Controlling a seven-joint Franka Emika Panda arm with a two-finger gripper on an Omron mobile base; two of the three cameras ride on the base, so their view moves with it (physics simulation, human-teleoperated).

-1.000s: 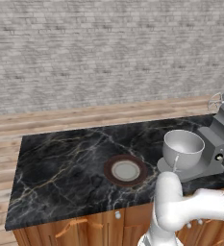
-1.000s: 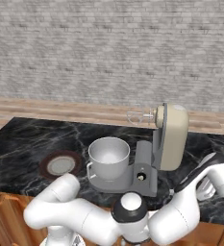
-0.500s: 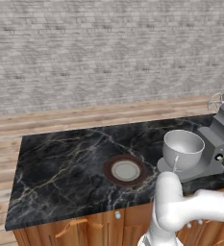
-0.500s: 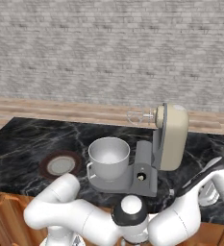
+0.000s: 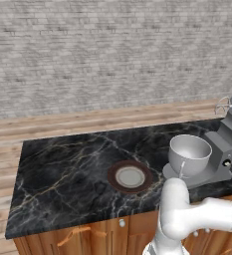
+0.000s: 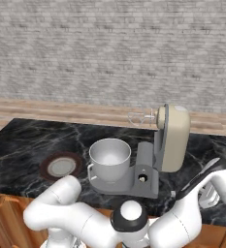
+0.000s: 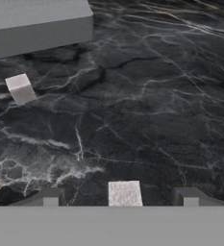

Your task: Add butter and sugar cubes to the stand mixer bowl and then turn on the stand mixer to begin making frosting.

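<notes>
A white sugar cube (image 7: 124, 193) lies on the black marble counter between my gripper's (image 7: 118, 198) fingertips, which stand open on either side and clear of it. A second sugar cube (image 7: 20, 89) lies farther off at the left, near the grey base of the stand mixer (image 7: 36, 24). The stand mixer (image 6: 169, 138) (image 5: 229, 142) has its cream head tilted up, and the stand mixer bowl (image 6: 109, 157) (image 5: 189, 153) sits on its base. My hand (image 6: 209, 196) hangs low over the counter to the right of the mixer. The butter is out of view.
A brown-rimmed plate (image 5: 130, 176) (image 6: 61, 166) rests on the counter left of the mixer. The counter's front edge (image 5: 87, 226) runs above wooden cabinet fronts. A grey brick wall stands beyond a strip of wood floor.
In the right base view my hand has sunk a little toward the counter right of the mixer. The mixer, bowl and plate have stayed put.
</notes>
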